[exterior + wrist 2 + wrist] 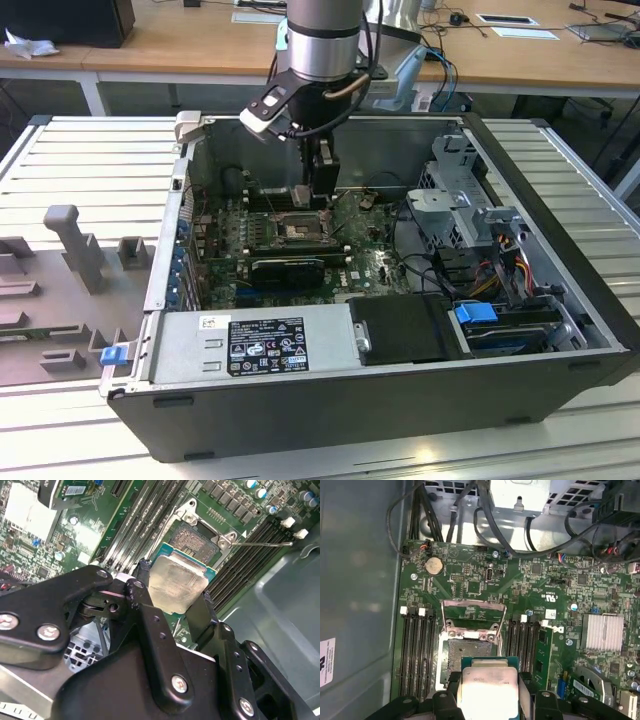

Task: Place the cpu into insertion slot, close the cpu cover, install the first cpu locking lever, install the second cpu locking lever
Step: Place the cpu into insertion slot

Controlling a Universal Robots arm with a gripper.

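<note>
Your pincer (174, 589) is clamped on the cpu (487, 690), just above the insertion slot (469, 649), cpu cover (472, 602) open

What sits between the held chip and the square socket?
Nothing: in the second wrist view, no part comes between the cpu and the uncovered insertion slot.

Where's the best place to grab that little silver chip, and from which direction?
Pinch the cpu by two opposite edges, from above its metal top, as the end effector does here. It is flat and square, so the edges give parallel faces and leave the underside clear for the insertion slot.
</note>
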